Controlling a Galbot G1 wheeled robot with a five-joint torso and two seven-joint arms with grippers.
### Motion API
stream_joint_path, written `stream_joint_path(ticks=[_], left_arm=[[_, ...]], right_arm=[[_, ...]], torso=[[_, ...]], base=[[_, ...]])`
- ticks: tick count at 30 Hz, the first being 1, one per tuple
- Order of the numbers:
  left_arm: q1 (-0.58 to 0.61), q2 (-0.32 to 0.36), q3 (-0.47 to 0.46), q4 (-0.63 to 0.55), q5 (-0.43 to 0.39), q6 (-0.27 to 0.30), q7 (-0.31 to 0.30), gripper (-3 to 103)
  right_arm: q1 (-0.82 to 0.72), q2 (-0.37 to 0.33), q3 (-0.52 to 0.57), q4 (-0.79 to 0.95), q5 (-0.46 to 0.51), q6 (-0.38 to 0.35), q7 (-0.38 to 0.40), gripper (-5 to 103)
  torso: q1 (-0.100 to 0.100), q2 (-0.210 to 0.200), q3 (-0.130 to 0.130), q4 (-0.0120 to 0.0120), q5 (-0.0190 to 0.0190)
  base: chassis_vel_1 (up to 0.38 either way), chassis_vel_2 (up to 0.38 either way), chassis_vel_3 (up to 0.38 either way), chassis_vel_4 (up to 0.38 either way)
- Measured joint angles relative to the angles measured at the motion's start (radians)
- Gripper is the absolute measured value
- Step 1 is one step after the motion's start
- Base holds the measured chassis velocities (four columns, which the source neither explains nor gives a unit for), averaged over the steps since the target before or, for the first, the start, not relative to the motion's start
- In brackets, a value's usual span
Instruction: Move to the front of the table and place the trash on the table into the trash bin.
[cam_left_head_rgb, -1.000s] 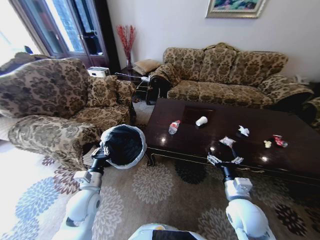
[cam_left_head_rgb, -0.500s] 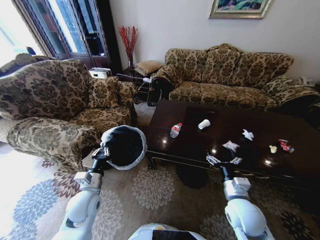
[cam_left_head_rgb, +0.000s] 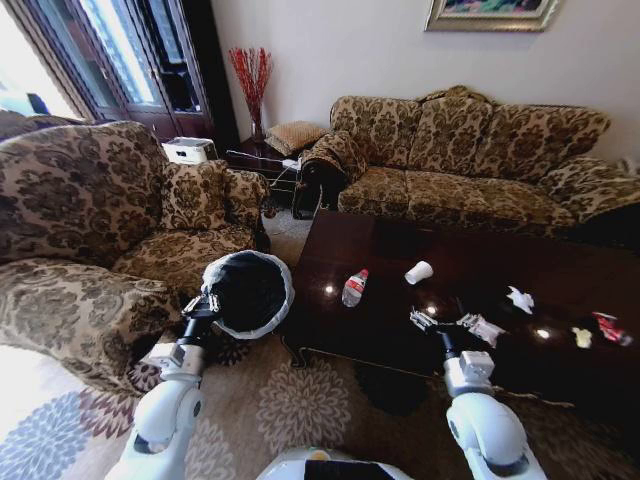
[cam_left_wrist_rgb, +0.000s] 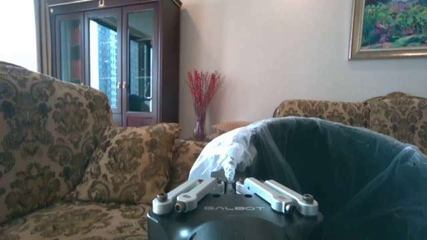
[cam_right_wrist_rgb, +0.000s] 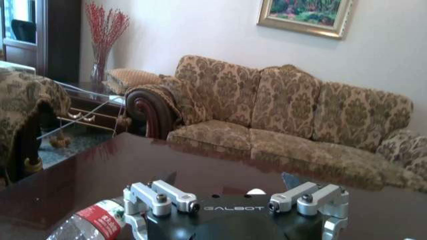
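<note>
The dark glossy table (cam_left_head_rgb: 380, 245) stands ahead and to the right. On it lie the trash pieces: a clear bottle with a red label (cam_left_head_rgb: 352, 288), a white paper cup (cam_left_head_rgb: 419, 272), white wrappers (cam_left_head_rgb: 519, 299), a yellowish scrap (cam_left_head_rgb: 582, 338) and a crushed red-white can (cam_left_head_rgb: 610, 327). My right gripper (cam_left_head_rgb: 441, 319) hangs open over the table's near edge, close to another wrapper (cam_left_head_rgb: 487, 328). In the right wrist view the bottle (cam_right_wrist_rgb: 87, 225) lies beside the open right gripper (cam_right_wrist_rgb: 233, 196). My left gripper (cam_left_head_rgb: 203, 303) is shut on the rim of the trash bin (cam_left_head_rgb: 247, 293), held off the floor left of the table.
A patterned armchair (cam_left_head_rgb: 90, 230) stands close on the left, right behind the bin. A matching sofa (cam_left_head_rgb: 470, 160) runs along the far side of the table. A vase of red twigs (cam_left_head_rgb: 250, 85) and a small side table sit in the back corner. Flowered carpet (cam_left_head_rgb: 300, 390) lies underfoot.
The whole picture has shifted: the table has slid right and the armchair looms nearer on the left, so the camera moved. Both arms keep their pose, the bin still held.
</note>
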Motion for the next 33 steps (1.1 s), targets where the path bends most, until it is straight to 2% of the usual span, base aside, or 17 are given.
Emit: stream_joint_path(ticks=[3, 9, 11, 16, 18, 21, 24, 30, 33], left_arm=[[0.002, 0.005, -0.001, 0.001, -0.003, 0.0, -0.001, 3], [-0.006, 0.024, 0.009, 0.008, -0.017, 0.011, -0.004, 3], [-0.01, 0.031, 0.014, 0.015, -0.021, 0.014, -0.006, 3], [-0.014, 0.039, 0.015, 0.035, -0.024, 0.011, -0.007, 3], [-0.019, 0.044, 0.019, 0.043, -0.024, 0.011, -0.007, 3], [-0.025, 0.052, 0.02, 0.059, -0.024, 0.011, -0.007, 3], [-0.029, 0.053, 0.018, 0.068, -0.025, 0.011, -0.007, 3], [-0.04, 0.049, 0.018, 0.085, -0.025, 0.01, -0.007, 3], [-0.04, 0.048, 0.018, 0.086, -0.024, 0.01, -0.007, 3]], right_arm=[[0.061, -0.024, -0.026, -0.059, 0.076, 0.021, -0.003, 100], [0.151, -0.045, -0.097, -0.141, 0.151, 0.075, -0.015, 100], [0.201, -0.044, -0.166, -0.182, 0.167, 0.093, 0.01, 100], [0.325, -0.005, -0.325, -0.299, 0.178, 0.097, 0.086, 100], [0.351, 0.007, -0.355, -0.33, 0.18, 0.095, 0.113, 100], [0.425, 0.04, -0.433, -0.417, 0.199, 0.054, 0.21, 100], [0.464, 0.06, -0.457, -0.471, 0.236, 0.027, 0.25, 100], [0.537, 0.095, -0.476, -0.572, 0.346, -0.008, 0.266, 100], [0.556, 0.105, -0.479, -0.595, 0.371, -0.016, 0.266, 100]], torso=[[-0.002, 0.0, -0.001, -0.0004, -0.0004], [-0.003, 0.001, -0.001, 0.0002, -0.0003], [-0.002, 0.001, -0.001, -0.0003, -0.0002], [-0.001, 0.001, -0.001, 0.0009, 0.0005], [-0.001, 0.001, -0.001, 0.0005, 0.0003], [-0.002, 0.001, -0.001, 0.0003, 0.0], [-0.002, 0.001, -0.001, 0.0004, 0.0002], [-0.002, 0.001, -0.001, -0.0001, -0.0002], [-0.002, 0.001, -0.001, 0.0, -0.0005]], base=[[-0.026, 0.001, 0.003, -0.006], [0.042, -0.011, -0.022, 0.04], [0.0, 0.0, 0.0, 0.0], [0.0, 0.0, 0.0, 0.0], [0.0, 0.0, 0.0, 0.0], [0.0, 0.0, 0.0, 0.0], [0.0, 0.0, 0.0, 0.0], [0.0, 0.0, 0.0, 0.0], [0.0, 0.0, 0.0, 0.0]])
